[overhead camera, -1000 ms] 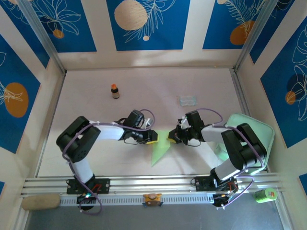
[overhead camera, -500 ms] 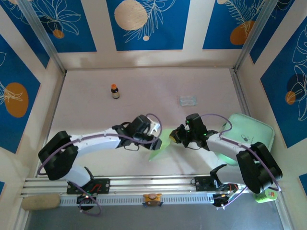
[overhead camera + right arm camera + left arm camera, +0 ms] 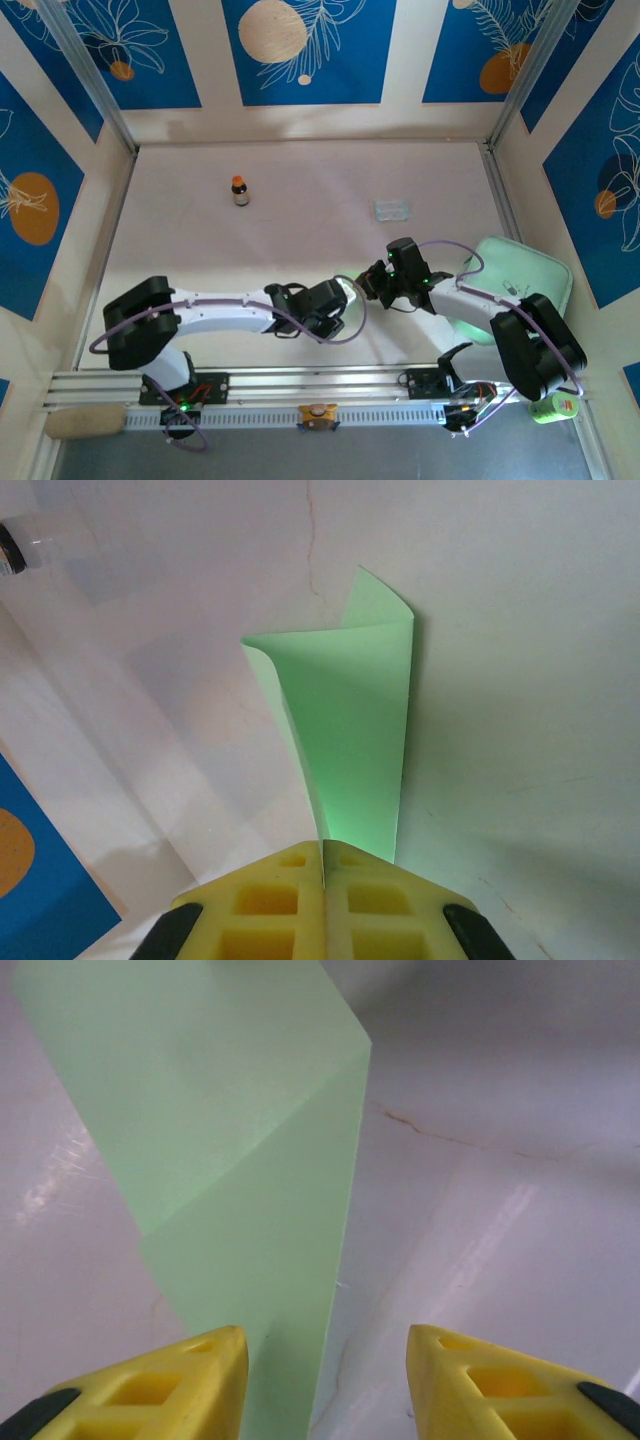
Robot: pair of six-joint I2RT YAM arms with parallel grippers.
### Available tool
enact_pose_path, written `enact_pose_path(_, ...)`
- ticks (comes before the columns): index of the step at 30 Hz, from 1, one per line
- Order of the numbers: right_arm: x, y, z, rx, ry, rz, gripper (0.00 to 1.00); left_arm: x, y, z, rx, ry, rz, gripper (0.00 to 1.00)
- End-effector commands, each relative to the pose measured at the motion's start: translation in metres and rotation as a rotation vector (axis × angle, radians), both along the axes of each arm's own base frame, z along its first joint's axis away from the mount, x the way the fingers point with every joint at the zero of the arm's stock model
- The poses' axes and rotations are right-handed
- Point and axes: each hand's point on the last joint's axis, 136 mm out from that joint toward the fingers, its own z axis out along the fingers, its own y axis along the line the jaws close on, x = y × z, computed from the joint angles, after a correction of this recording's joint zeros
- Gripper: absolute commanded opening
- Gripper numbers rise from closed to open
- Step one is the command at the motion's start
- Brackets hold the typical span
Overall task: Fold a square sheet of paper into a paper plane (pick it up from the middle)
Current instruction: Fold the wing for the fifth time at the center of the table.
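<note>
The pale green paper (image 3: pixel 350 740) is folded into a narrow wedge with a centre crease. My right gripper (image 3: pixel 323 865) is shut on its narrow end, and the two layers curl apart beyond the fingertips. In the left wrist view the folded paper (image 3: pixel 230 1160) is held up at one end. My left gripper (image 3: pixel 325 1380) hovers open over it, its left finger (image 3: pixel 160 1390) above the paper and its right finger (image 3: pixel 510 1390) above bare table. From above, the left gripper (image 3: pixel 338 300) and right gripper (image 3: pixel 368 283) sit close together at mid-table, covering most of the paper.
A small brown bottle (image 3: pixel 239 190) with an orange cap stands at the back left. A clear plastic packet (image 3: pixel 392 209) lies at the back right. A mint green tray (image 3: pixel 525 275) sits by the right wall, behind the right arm.
My left arm has moved toward the near edge, bringing its gripper over the paper with the jaws wider. The right gripper kept its hold and shifted slightly.
</note>
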Motion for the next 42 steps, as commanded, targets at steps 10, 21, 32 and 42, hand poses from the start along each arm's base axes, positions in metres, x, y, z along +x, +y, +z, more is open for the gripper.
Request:
enact_pose_path(10,-0.004,-0.001,-0.002,0.004,0.031,-0.016,0.00,0.011,0.008,-0.008,0.128,-0.111,0.031,0.33)
enact_pose_path(21,-0.003,0.000,0.000,0.007,0.029,-0.015,0.00,0.006,0.005,-0.015,0.130,-0.078,0.018,0.35)
enact_pose_path(32,-0.004,0.000,-0.001,0.004,0.032,-0.013,0.00,0.007,0.006,-0.016,0.130,-0.079,0.030,0.21)
enact_pose_path(42,-0.004,-0.002,-0.002,0.003,0.030,-0.019,0.00,0.008,0.008,-0.019,0.141,-0.077,0.044,0.17)
